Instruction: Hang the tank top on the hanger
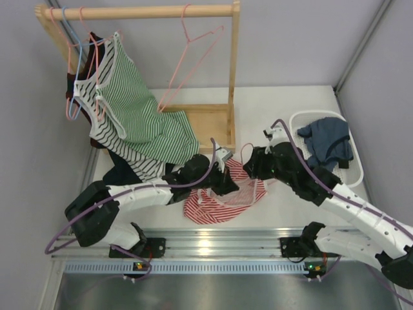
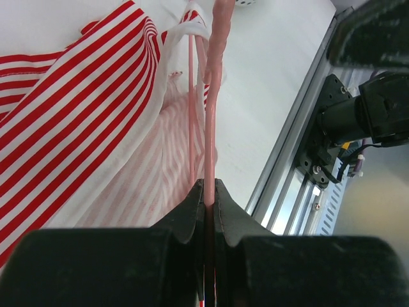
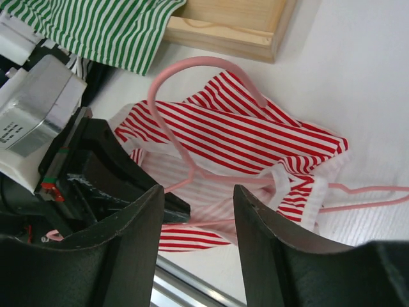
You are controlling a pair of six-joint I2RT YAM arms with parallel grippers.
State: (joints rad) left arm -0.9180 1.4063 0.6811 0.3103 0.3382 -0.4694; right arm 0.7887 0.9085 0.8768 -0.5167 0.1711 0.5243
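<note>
The red-and-white striped tank top (image 1: 216,201) lies crumpled on the white table between the two arms. A pink wire hanger (image 3: 192,59) lies partly inside it, with its hook sticking out of the neck toward the rack. My left gripper (image 2: 209,188) is shut on the hanger's wire (image 2: 214,96), low beside the tank top (image 2: 77,109). My right gripper (image 3: 198,192) hovers just above the tank top (image 3: 255,137), open, with nothing between its fingers. In the top view it (image 1: 256,166) sits at the garment's right side, opposite the left gripper (image 1: 224,182).
A wooden rack (image 1: 233,77) stands at the back left with a green-striped top (image 1: 139,113), a pink hanger (image 1: 193,51) and a light blue hanger (image 1: 79,51). A white basket (image 1: 358,165) at right holds a dark blue garment (image 1: 329,139). A metal rail (image 1: 213,248) runs along the near edge.
</note>
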